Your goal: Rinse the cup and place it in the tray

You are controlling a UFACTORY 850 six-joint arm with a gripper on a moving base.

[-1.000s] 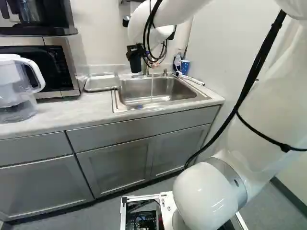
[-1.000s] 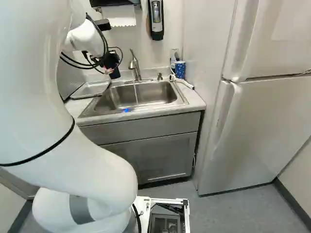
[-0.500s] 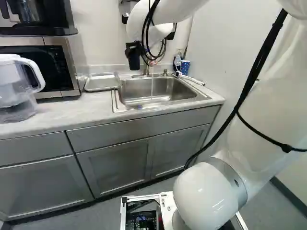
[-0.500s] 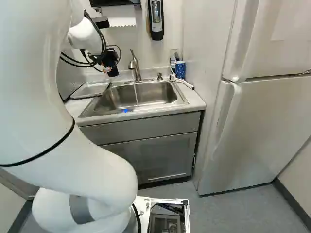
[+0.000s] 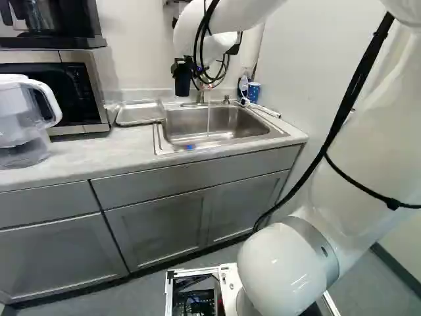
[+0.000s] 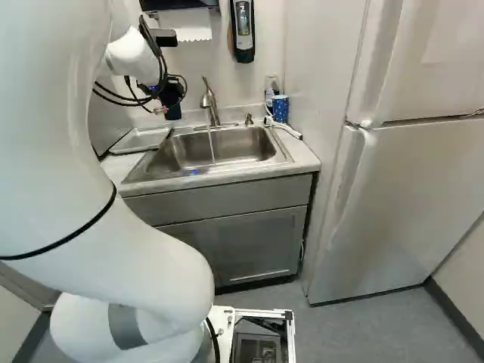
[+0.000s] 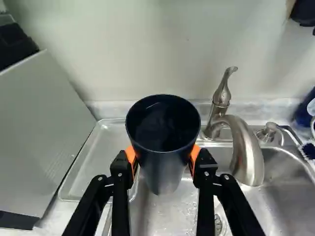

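In the left base view the black cup (image 5: 183, 84) hangs at eleven o'clock from the centre, with the metal tray (image 5: 139, 113) at eight o'clock from it and the sink (image 5: 217, 139) at five o'clock, where a thin stream of water (image 5: 208, 118) falls. In the right base view the gripper (image 6: 171, 92) holds the cup up, the faucet (image 6: 209, 98) at two o'clock from it and the blue mug (image 6: 280, 108) at three. In the wrist view, twelve being straight ahead, both orange pads (image 7: 195, 155) clasp the cup, the tray at nine o'clock.
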